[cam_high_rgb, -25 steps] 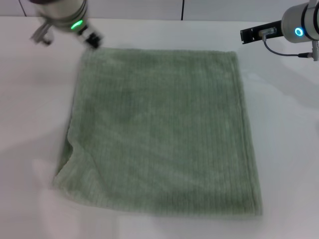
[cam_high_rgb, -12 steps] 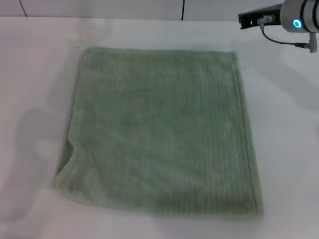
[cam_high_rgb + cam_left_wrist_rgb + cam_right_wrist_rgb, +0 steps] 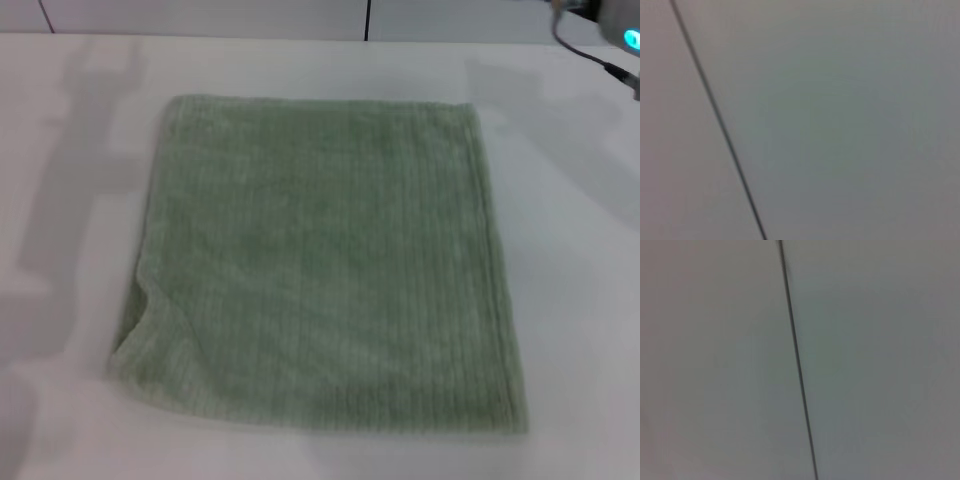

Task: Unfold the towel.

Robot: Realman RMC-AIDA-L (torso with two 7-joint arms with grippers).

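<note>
The pale sage-green towel (image 3: 320, 265) lies spread flat on the white table (image 3: 570, 250) in the head view, roughly square, with ribbed stripes. Its near left corner (image 3: 140, 335) is slightly rumpled with a small fold. Only a piece of my right arm (image 3: 625, 35) with a blue light shows at the far right corner; its gripper is out of view. My left arm and gripper are out of view. Both wrist views show only a plain pale surface with a dark seam line.
The back wall with dark panel seams (image 3: 367, 18) runs along the far edge of the table. Arm shadows fall on the table at the far left (image 3: 90, 110) and far right (image 3: 520, 85).
My left arm has lifted out of the head view from the towel's far left corner. My right arm has risen up and to the right, almost out of view. The towel has not moved.
</note>
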